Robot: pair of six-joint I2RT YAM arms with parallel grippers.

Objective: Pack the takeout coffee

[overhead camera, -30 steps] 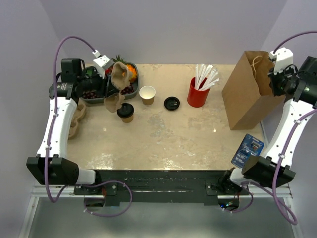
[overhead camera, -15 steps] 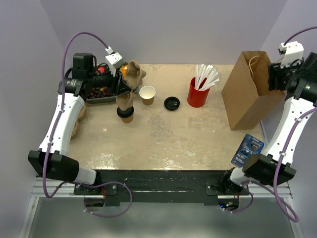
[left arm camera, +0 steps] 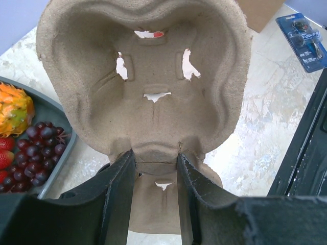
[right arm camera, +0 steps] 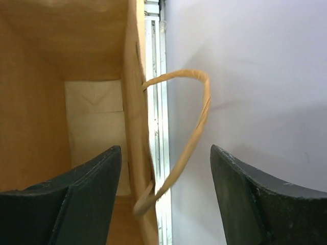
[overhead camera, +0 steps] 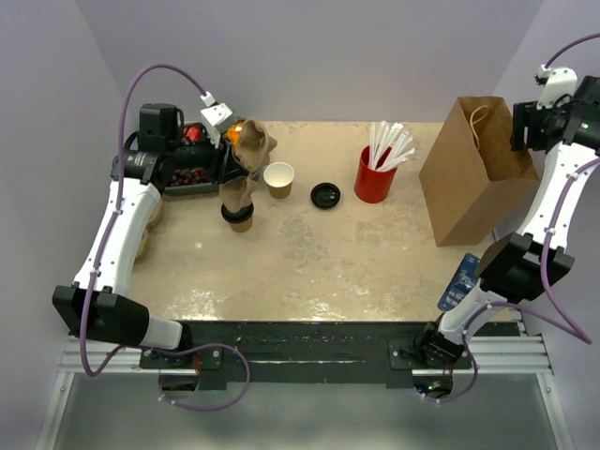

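The takeout coffee (overhead camera: 242, 220), a small paper cup with a black lid, stands at the left middle of the table. It is partly covered by a tan pulp cup carrier (overhead camera: 246, 155) hanging just over it. My left gripper (overhead camera: 225, 157) is shut on that carrier. In the left wrist view the fingers (left arm camera: 118, 189) pinch the carrier's (left arm camera: 148, 76) central ridge, and the coffee is hidden behind it. My right gripper (right arm camera: 166, 148) is open above the right wall of the brown paper bag (overhead camera: 473, 178). The bag's paper handle (right arm camera: 196, 117) loops loose between the jaws.
A lidless paper cup (overhead camera: 278, 179), a loose black lid (overhead camera: 325, 195) and a red cup with white straws (overhead camera: 375, 173) stand mid-table. A fruit tray (overhead camera: 187, 178) is at the back left, more carriers (overhead camera: 145, 230) at the left edge, a blue package (overhead camera: 459, 286) at the front right.
My right gripper has opened and moved across above the bag's top. My left gripper has carried the cup carrier right, over the lidded cup.
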